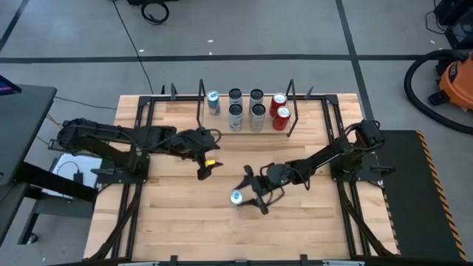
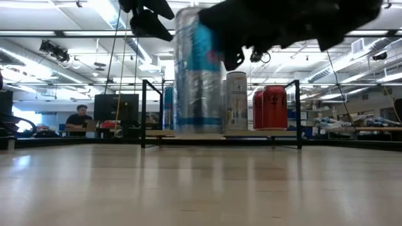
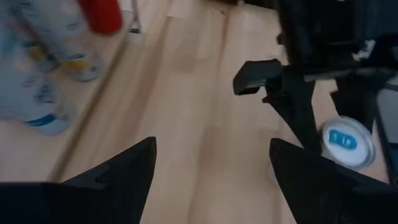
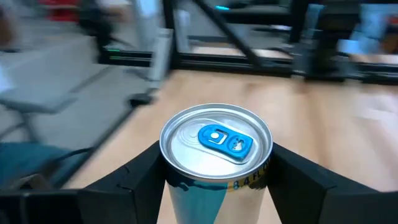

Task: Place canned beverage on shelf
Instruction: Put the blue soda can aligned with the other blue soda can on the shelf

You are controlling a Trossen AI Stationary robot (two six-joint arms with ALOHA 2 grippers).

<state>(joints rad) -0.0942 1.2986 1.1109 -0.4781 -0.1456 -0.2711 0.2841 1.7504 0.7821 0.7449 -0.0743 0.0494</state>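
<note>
1. Right end effector [image 1: 250, 193] around upright can [image 4: 216, 162], fingers flanking its sides; can is gripped and held off the desk.
2. Can is held above mid-desk [image 1: 185, 222], well apart from shelf [image 1: 247, 127].
3. Shelf holds seven cans, leaving room beside the lone blue one [image 1: 213, 103].
4. Left end effector [image 1: 205, 164] spread, empty, moving nearby.

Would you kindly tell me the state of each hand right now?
Left hand: open, empty, over the table's middle.
Right hand: fingers on both sides of the upright silver-and-blue can; can is gripped.
</note>
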